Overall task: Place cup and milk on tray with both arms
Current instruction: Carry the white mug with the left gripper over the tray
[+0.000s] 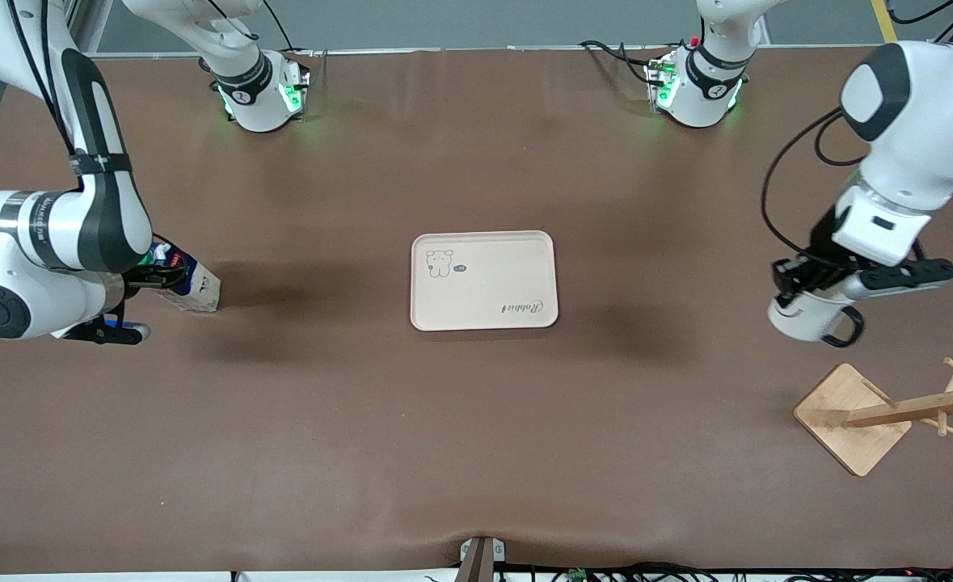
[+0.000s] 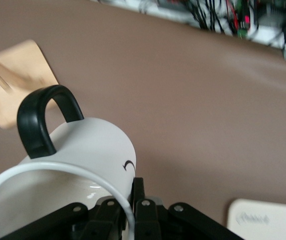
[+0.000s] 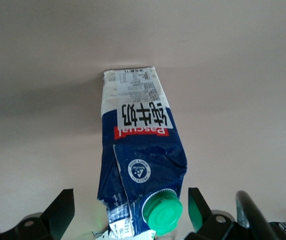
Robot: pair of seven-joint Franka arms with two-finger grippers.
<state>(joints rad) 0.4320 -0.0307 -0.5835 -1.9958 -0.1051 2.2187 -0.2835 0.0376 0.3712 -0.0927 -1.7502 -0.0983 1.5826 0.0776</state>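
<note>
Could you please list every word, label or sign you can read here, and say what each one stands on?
"Rabbit": script on the tray, beside a small bear drawing.
"Pascual": white on a red band on the milk.
Large black Chinese characters on the milk's white panel, above the red band.
Round white seal and fine print on the milk: too small to read.
Black lettering on the right arm's grey band: blurred.

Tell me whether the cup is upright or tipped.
Tipped. The cup hangs in the shut left claw, which pinches its rim, with the handle pointing sideways.
</note>
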